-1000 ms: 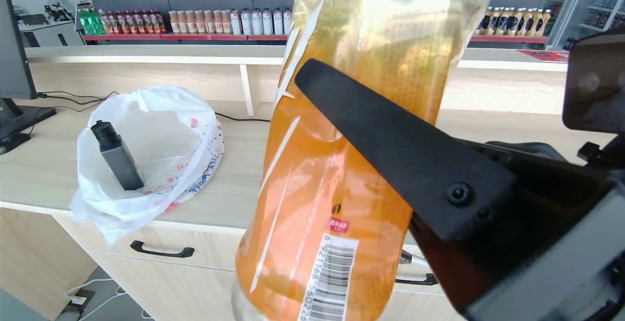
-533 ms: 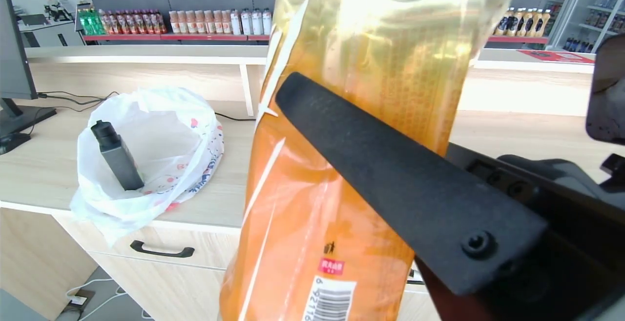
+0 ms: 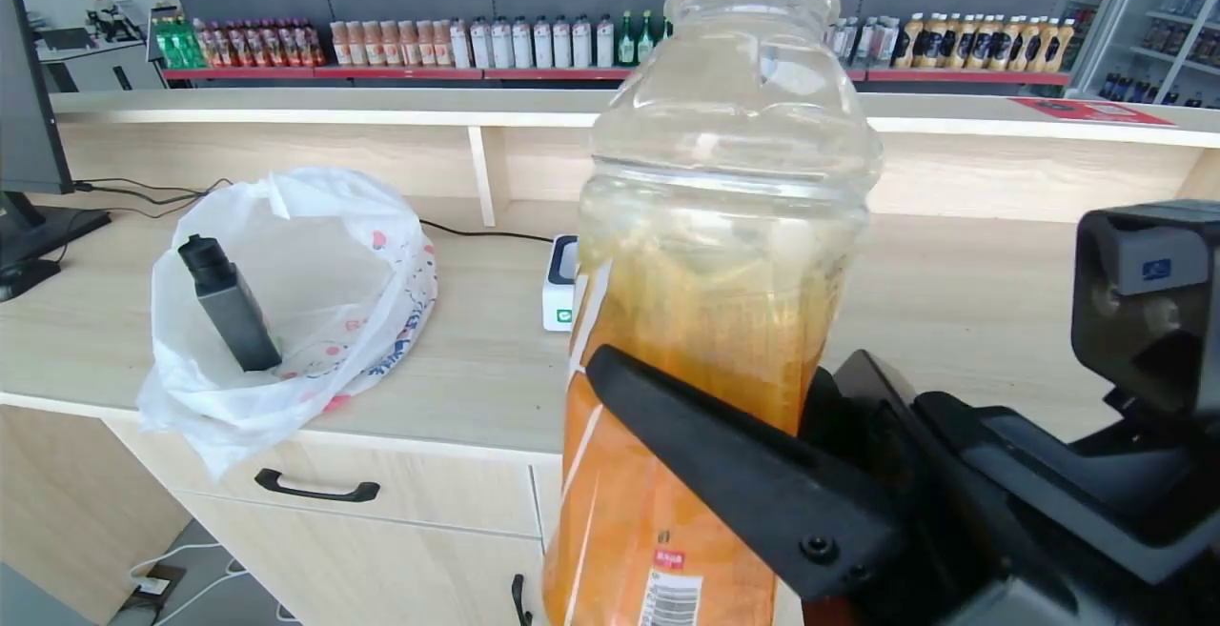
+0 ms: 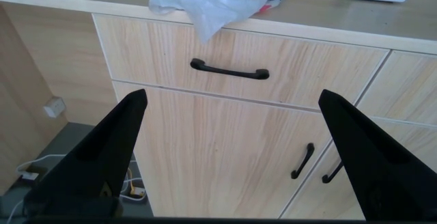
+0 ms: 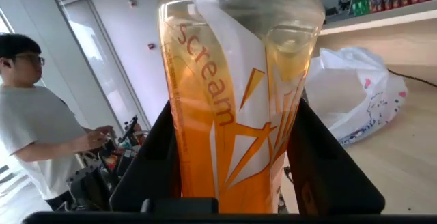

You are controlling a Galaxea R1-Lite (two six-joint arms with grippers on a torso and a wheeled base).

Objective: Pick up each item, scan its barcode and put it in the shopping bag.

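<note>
Right up close, the right gripper has its black fingers clamped on either side of the orange drink bottle. The bottle stands upright in the grip, raised clear of the worktop, with a barcode low on its label. Down below the worktop's front edge, the left gripper hangs with its fingers spread wide and nothing between them, facing the drawer handle. On the worktop, the white shopping bag sits at the front edge toward the left end, plastic drooping over it. A dark grey bottle leans inside. A small white scanner sits mid-worktop, partly hidden behind the held bottle. Farther back are shelves of drinks.
</note>
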